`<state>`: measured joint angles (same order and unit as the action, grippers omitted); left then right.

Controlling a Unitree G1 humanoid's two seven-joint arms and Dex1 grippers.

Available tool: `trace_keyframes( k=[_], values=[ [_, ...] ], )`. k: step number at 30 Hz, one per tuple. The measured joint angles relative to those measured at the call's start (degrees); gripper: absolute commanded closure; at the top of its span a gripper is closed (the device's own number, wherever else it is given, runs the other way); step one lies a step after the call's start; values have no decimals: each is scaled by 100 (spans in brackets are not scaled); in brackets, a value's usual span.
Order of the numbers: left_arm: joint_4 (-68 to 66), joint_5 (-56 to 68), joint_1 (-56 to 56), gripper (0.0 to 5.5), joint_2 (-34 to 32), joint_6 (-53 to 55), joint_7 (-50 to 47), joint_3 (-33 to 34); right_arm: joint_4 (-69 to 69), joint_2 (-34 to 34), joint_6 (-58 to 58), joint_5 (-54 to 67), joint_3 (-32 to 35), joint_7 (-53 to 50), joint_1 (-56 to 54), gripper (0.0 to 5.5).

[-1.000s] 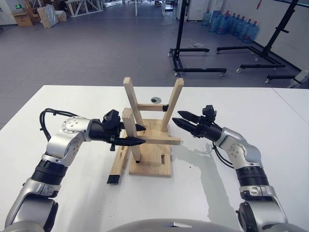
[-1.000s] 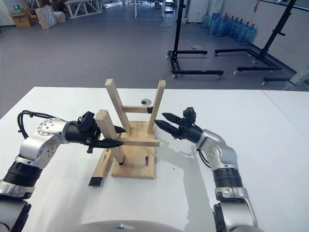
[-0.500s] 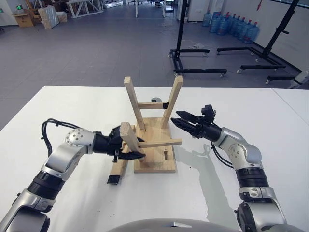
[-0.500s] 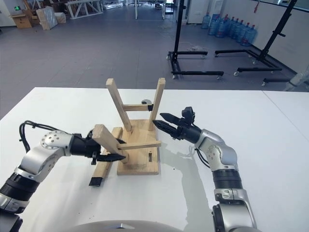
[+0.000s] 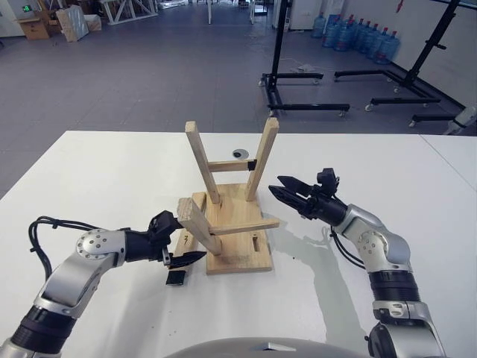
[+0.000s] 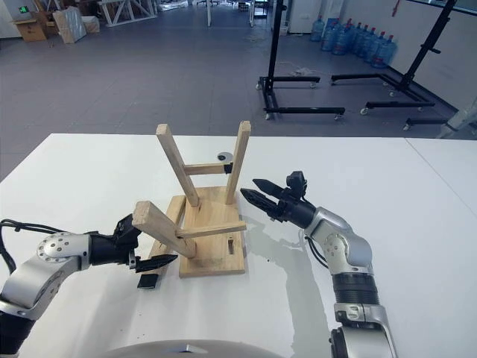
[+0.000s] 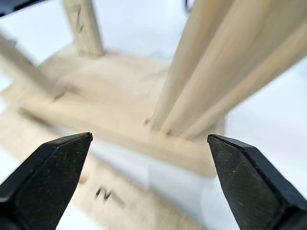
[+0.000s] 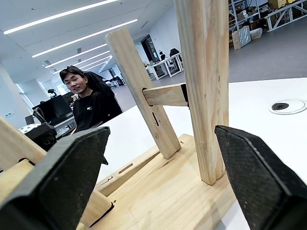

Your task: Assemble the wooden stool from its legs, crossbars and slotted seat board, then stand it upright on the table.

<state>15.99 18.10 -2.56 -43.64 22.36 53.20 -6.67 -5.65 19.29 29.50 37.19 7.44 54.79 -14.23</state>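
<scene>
The slotted seat board (image 5: 240,250) lies flat on the white table (image 5: 89,171). Two legs (image 5: 198,160) (image 5: 262,156) stand up from its far end, joined by a crossbar (image 5: 231,165). A third leg (image 5: 197,225) leans steeply to the left at the near end, with a crossbar (image 5: 244,225) sticking out of it. A fourth leg (image 6: 171,212) lies on the table along the board's left side. My left gripper (image 5: 185,246) is open low beside the leaning leg (image 7: 206,81). My right gripper (image 5: 288,192) is open just right of the upright legs (image 8: 204,91).
A round cable port (image 5: 239,154) sits in the table behind the stool. Bare table lies to the far left and far right. Black metal stands (image 5: 305,82) and water bottles (image 5: 358,37) are on the floor beyond.
My left gripper has drawn back toward me and dropped lower, away from the near leg. That leg with its crossbar has tipped further left. The right gripper has shifted slightly right.
</scene>
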Motion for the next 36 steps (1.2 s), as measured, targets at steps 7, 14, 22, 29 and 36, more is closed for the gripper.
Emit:
trace_keyframes(
  k=[7,14,22,29,36],
  values=[
    [1279,-323,-935,110,437,1248,-1677,550,283,-66,25,13,69,-337,428,147],
    [1594,-268,-624,110,1824,2620,-3282,673,585,-204,122,66,19,-595,678,147],
    [1363,-370,-616,110,2177,2732,-3610,469,658,-264,163,106,-12,-807,714,147],
    [860,-492,-579,110,2300,2553,-3735,440,682,-392,157,107,-36,-896,713,147],
    [642,-577,-563,150,2409,2187,-3775,320,687,-410,156,110,-32,-933,713,147]
  ],
)
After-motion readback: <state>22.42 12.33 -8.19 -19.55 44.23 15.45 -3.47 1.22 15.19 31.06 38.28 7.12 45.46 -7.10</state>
